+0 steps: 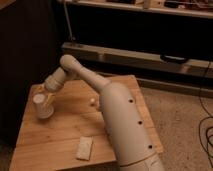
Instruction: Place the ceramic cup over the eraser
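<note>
The off-white ceramic cup (41, 107) stands at the left side of the wooden table (65, 132). My gripper (48, 98) reaches in from the right at the end of the long white arm and is shut on the cup's upper right side. The cup rests on or just above the table top. The eraser is hidden; no dark block shows anywhere on the table.
A tiny white ball (93, 102) lies mid-table beside the arm. A pale flat slab (84, 148) lies near the front edge. My white arm body (125, 130) covers the table's right part. A dark shelf unit (150, 40) stands behind.
</note>
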Robot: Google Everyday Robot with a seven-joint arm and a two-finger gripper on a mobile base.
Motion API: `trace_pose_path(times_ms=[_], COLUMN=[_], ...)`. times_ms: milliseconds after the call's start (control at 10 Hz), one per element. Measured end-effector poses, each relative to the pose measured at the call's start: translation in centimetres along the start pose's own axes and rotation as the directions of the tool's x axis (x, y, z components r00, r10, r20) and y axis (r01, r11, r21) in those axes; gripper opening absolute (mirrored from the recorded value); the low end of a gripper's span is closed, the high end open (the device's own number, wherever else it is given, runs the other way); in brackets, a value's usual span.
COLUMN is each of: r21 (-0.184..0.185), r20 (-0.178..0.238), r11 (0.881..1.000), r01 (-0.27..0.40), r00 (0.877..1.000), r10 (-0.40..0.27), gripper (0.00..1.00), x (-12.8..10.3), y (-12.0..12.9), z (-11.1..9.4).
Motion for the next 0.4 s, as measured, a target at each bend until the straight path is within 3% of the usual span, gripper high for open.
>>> trace_pose_path(times_ms=[400], r21=[-0.006], r20=[-0.006], r11=[1.000], r01=[0.000], r00=[1.000], r10=[0.000], gripper=[0.96], x=[0.03], y=[0.35], z=[0.32])
